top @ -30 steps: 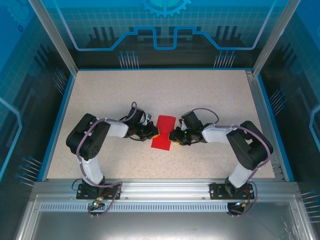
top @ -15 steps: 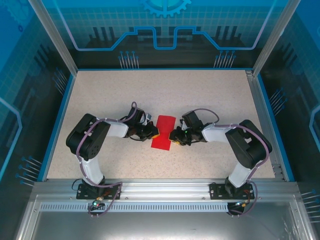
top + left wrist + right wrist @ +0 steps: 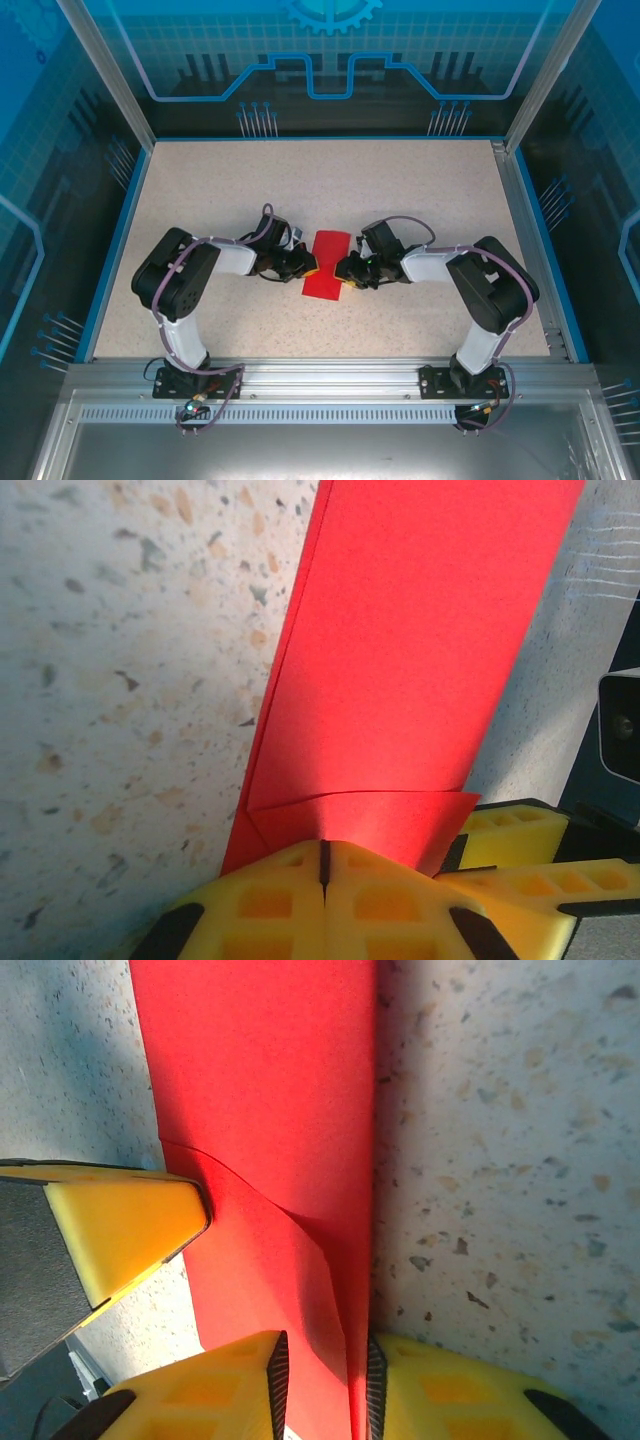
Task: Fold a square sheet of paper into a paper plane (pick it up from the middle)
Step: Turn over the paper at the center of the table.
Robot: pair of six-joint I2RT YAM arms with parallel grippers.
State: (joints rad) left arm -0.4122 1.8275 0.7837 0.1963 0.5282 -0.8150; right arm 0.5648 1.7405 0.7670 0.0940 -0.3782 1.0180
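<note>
Left gripper (image 3: pixel 306 266): you have it low over the table (image 3: pixel 430 190), at the left long edge of the red strip. In its wrist view the yellow pads (image 3: pixel 265 900) are clenched flush together with no gap at the seam. The tips sit on a small folded corner of the paper. You cannot tell whether any paper is nipped between them.

Square sheet of paper (image 3: pixel 326 262): it is folded into a narrow red strip and lies flat in mid-table between your two grippers. It runs from near to far with a slight tilt.

Right gripper (image 3: pixel 345 270): it sits at the strip's right long edge, facing the left gripper across the paper. In its wrist view the jaws stand apart, straddling the paper's raised edge. Red shows in the gap between them, so nothing is squeezed.
</note>
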